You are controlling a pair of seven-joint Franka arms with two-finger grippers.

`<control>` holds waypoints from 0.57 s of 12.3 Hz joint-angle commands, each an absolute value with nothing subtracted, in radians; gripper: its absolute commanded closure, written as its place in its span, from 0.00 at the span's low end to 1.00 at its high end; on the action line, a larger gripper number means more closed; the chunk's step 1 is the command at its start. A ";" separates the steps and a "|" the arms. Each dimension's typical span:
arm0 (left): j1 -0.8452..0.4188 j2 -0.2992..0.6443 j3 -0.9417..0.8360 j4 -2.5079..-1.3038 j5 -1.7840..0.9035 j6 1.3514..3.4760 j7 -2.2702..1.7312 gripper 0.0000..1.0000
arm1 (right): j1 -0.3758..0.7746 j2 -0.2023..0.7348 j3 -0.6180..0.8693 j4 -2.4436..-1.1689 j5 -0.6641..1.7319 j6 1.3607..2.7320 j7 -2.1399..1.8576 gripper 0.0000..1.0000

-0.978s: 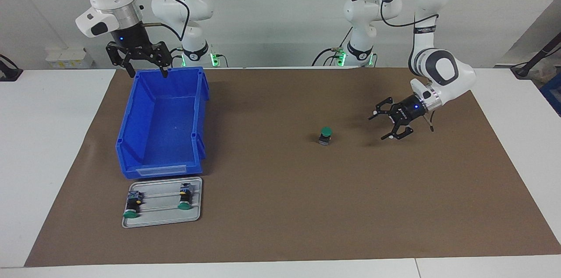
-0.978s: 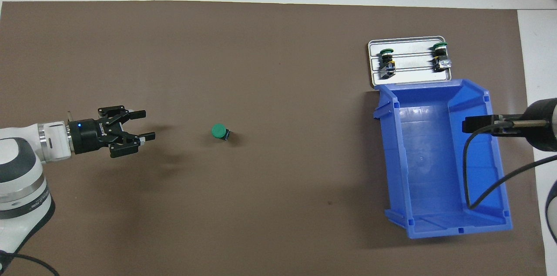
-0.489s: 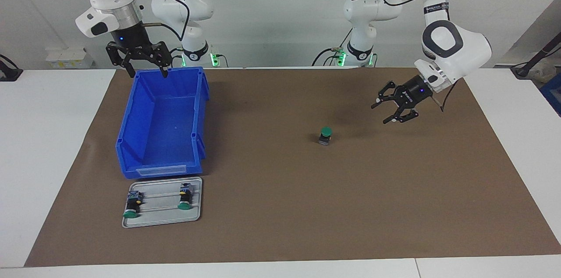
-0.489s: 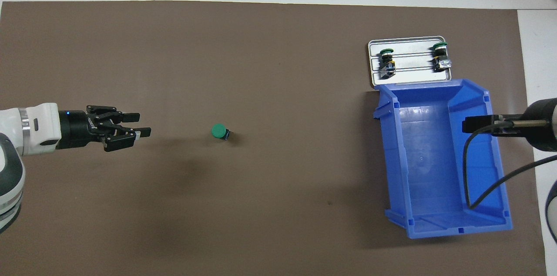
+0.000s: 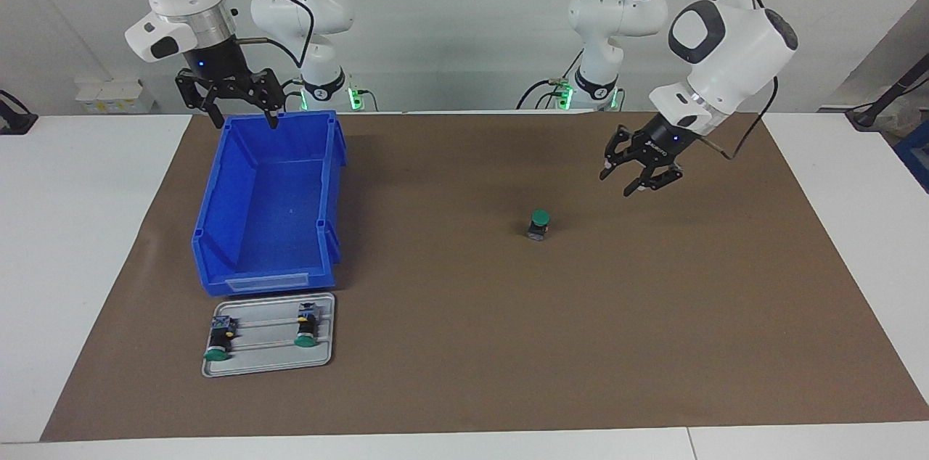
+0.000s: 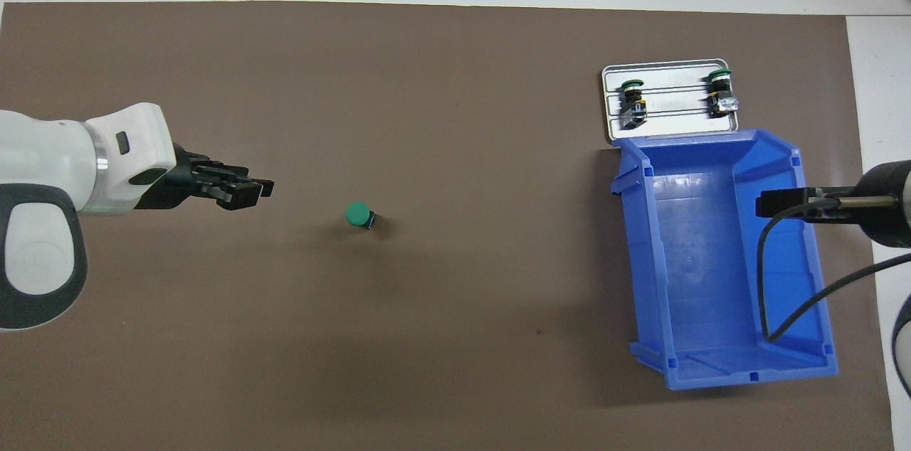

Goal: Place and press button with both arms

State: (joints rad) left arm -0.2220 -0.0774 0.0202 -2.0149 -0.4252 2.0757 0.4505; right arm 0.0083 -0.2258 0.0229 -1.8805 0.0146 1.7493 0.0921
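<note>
**Button sitting alone mid-mat, both tools up in the air**

While the right tool hangs spread wide over the blue bin, the left tool hovers above bare brown mat, empty; can't tell how far apart its fingers are. The button stands upright mid-mat, apart from both. Two more buttons lie on a metal tray touching the bin, farther from the robots. White bench, plain white wall.
</note>
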 commanded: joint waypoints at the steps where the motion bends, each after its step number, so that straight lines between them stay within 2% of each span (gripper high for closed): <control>1: -0.310 -0.028 0.031 -1.948 -0.290 2.075 0.231 0.88 | 0.003 -0.233 0.026 -1.878 0.034 1.738 0.103 0.01; 2: -0.337 -0.020 0.031 -1.933 -0.266 2.071 0.160 0.99 | 0.003 -0.233 0.026 -1.876 0.034 1.738 0.103 0.01; 7: -0.443 0.066 0.031 -1.876 -0.114 2.054 -0.011 1.00 | 0.003 -0.233 0.026 -1.876 0.034 1.738 0.103 0.01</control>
